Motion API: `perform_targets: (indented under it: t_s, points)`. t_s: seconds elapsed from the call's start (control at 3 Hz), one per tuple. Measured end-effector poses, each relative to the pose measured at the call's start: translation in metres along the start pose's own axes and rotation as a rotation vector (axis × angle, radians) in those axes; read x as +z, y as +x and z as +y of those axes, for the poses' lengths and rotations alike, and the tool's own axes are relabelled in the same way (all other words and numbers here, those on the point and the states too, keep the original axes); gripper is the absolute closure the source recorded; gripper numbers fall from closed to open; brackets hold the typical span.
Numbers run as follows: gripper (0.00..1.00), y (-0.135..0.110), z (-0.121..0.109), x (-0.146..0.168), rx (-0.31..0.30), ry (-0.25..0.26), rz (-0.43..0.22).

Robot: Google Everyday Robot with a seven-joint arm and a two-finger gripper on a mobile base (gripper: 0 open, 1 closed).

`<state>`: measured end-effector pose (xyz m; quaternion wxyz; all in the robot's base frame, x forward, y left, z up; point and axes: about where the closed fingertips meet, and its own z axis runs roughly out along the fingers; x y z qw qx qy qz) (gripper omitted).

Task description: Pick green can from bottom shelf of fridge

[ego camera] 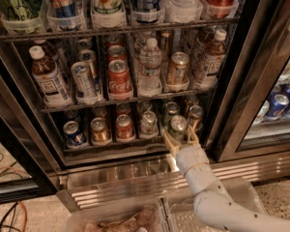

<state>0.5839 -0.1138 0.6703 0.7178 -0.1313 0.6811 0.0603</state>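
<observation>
The green can (178, 125) is at the front right of the fridge's bottom shelf (111, 147), its silver lid facing me. My gripper (181, 138) reaches in from below right, one finger on each side of the can's lower body, shut on it. The can sits at or just past the thin front rail. A second dark green can (170, 109) stands behind it. A pale silvery can (148, 122) is to its left and a brown-gold can (195, 114) to its right.
More short cans line the bottom shelf: blue (75, 132), gold (100, 129), red (124, 125). The rack above (125, 100) holds bottles and taller cans. The dark door frame (234, 105) stands close on the right. The ribbed steel base (135, 178) and plastic bins (116, 216) lie below.
</observation>
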Motion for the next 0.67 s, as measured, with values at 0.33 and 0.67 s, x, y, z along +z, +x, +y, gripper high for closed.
perform_targets:
  t_s: [0.33, 0.67]
  points:
    - [1.00, -0.016, 0.013, -0.036, 0.038, -0.095, 0.011]
    - [1.00, -0.032, 0.022, -0.057, 0.070, -0.160, 0.002]
